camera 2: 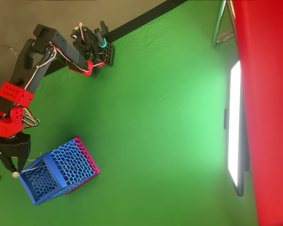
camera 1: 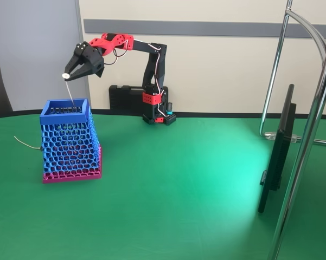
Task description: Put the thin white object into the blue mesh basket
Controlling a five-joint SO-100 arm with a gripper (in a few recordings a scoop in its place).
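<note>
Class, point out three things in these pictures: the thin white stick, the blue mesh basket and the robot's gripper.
thin white stick [camera 1: 69, 93], fixed view, mid-shaft above the rim.
blue mesh basket [camera 1: 64, 117], fixed view, front of the solid rim.
gripper [camera 1: 70, 74], fixed view, between its fingers.

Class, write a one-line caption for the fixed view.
Hand holds thin white stick over blue mesh basket.

Matt cloth and plastic, as we saw them
We found the table [camera 1: 179, 189] covered in matt green cloth, the blue mesh basket [camera 1: 70, 143] plastic, and the stand tubes [camera 1: 309, 135] glossy metal.
</note>
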